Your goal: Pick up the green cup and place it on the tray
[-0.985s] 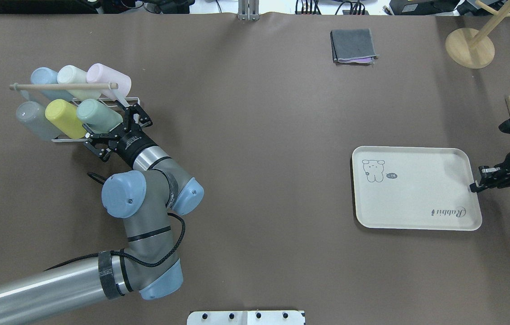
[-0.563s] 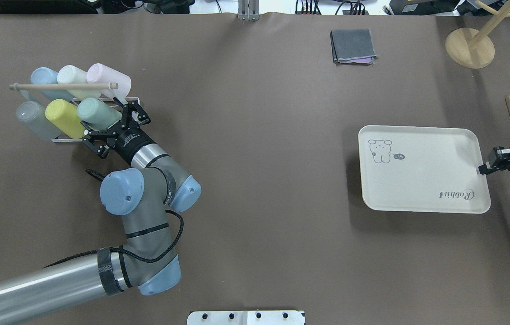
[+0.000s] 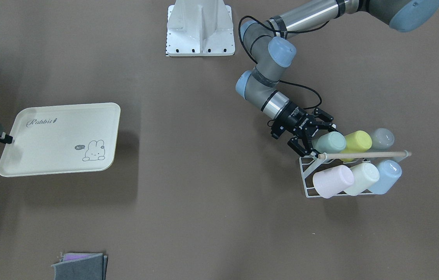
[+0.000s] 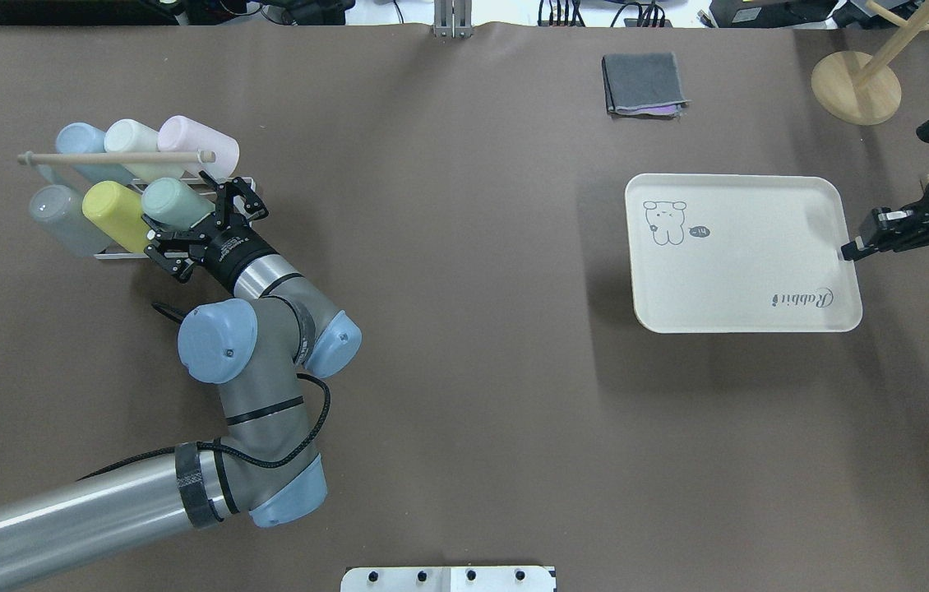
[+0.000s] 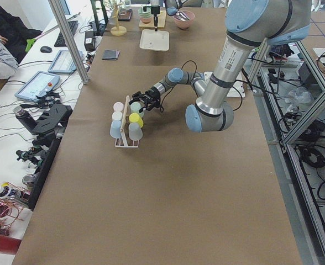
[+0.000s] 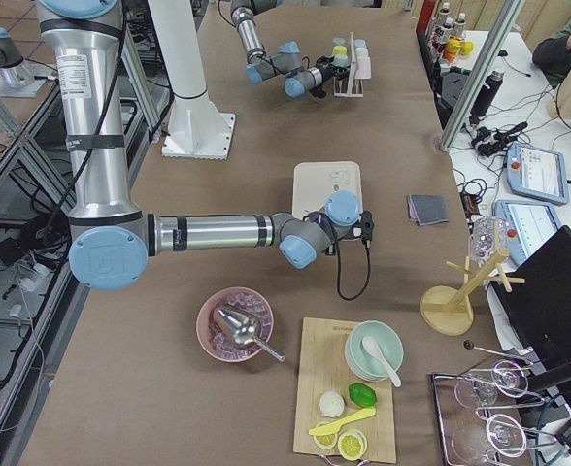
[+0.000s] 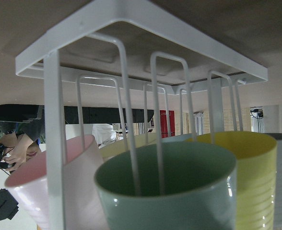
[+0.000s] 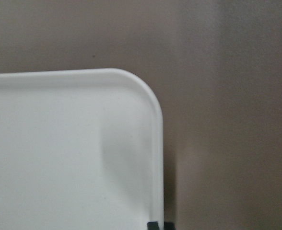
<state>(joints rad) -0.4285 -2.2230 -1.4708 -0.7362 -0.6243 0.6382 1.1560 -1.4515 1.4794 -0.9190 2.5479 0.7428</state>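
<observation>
Green cup [image 4: 173,203] sits in a white wire rack [image 4: 123,255] on the left part of the table [image 4: 464,386], slipped mouth-first over one of the rack's prongs and tilted. It is the right-hand cup of the rack's near row, touching the yellow cup [image 4: 115,215] on its left, with the pink cup [image 4: 197,144] in the far row behind it. A wooden dowel [image 4: 115,157] runs across above the cups.

The left gripper [image 4: 189,218] is at the cup's mouth end with its fingers spread wide, one on each side of the rim. Whether the fingers touch the cup cannot be told. In the left wrist view the cup's open mouth fills the lower frame, with a white prong standing inside it.

Well apart, on the right of the table, the cream tray [image 4: 740,263] carries nothing. The right gripper [image 4: 849,249] is pressed together on the rim at the tray's right edge, near the "Rabbit" lettering. The tray's shadow falls offset onto the brown cover, so it appears to be held clear of the surface. A folded grey cloth [image 4: 644,82] lies at the table's far edge, beyond the tray.
</observation>
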